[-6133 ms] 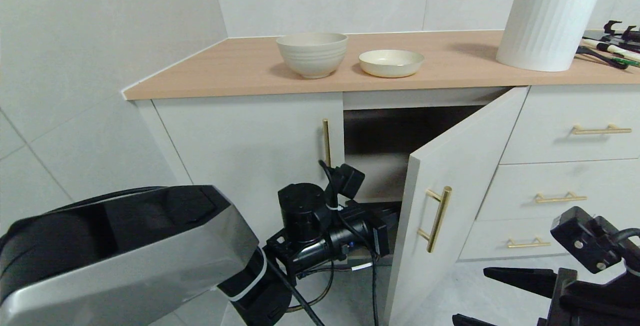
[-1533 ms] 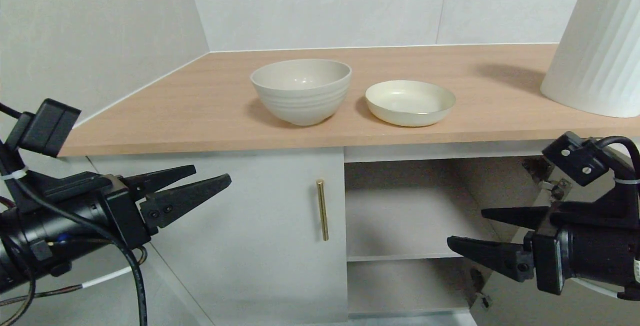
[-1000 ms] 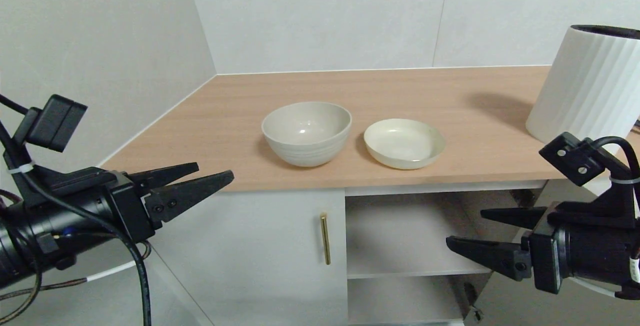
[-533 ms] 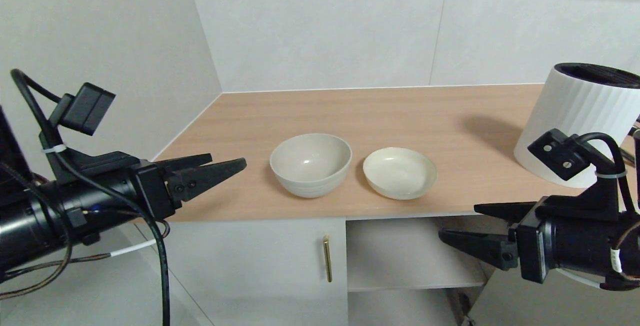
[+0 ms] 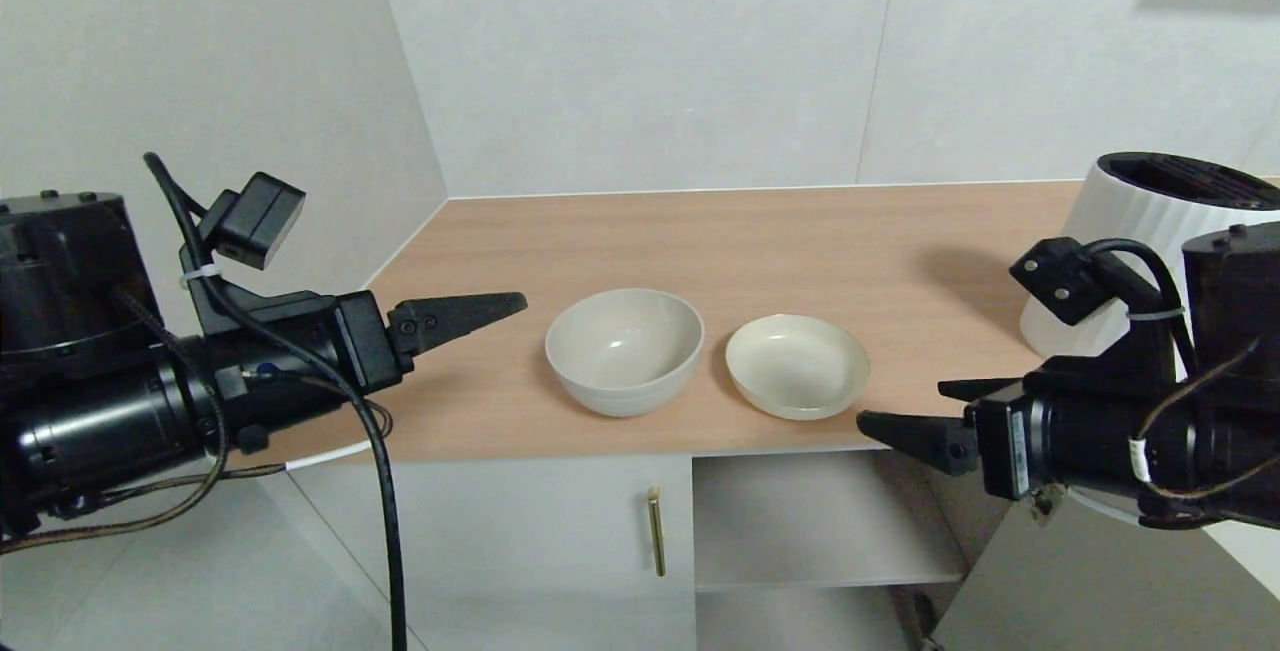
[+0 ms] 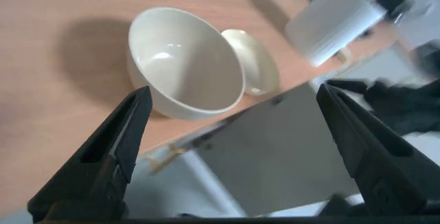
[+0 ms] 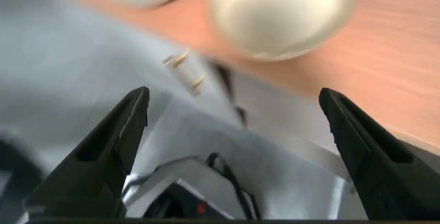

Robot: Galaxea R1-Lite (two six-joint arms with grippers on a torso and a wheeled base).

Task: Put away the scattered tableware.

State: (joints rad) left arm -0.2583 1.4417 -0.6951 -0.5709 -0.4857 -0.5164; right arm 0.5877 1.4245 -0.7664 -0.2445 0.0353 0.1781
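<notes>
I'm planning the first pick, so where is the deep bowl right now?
In the head view the deep bowl sits on the wooden counter near its front edge, just left of the shallow dish.

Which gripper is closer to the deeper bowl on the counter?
Left. The left gripper hovers just left of the deeper bowl; the right gripper is farther off, past the shallow dish at the counter's front edge.

2 arms held out level, both end effectors open

The left end effector (image 5: 492, 310) reaches in from the left side and points toward the middle, its 2 fingers (image 6: 124, 141) spread wide. The right end effector (image 5: 905, 407) points inward from the right side, sitting lower in the head view, with its 2 fingers (image 7: 117, 141) also wide apart.
</notes>
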